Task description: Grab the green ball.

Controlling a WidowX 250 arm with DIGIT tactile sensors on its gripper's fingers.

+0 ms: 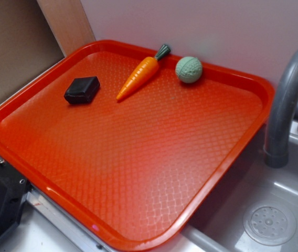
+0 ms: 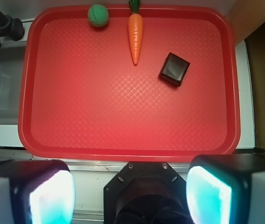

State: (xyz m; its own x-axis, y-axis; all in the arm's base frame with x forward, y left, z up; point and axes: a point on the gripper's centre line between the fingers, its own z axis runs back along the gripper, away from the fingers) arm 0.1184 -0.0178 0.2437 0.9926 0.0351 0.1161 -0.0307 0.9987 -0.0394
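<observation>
Pincer (image 2: 130,196) spread wide and empty, green ball (image 2: 98,15) well apart, unlabelled.

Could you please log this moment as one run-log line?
phase: pre-approach | gripper: open, empty | green ball: on tray, far edge, beside carrot

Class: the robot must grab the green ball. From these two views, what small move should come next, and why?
Probably advance the open end effector across the red tray toward the green ball. The ball sits at the tray's far edge, beside the toy carrot, and the fingers are at the near rim, holding nothing.
</observation>
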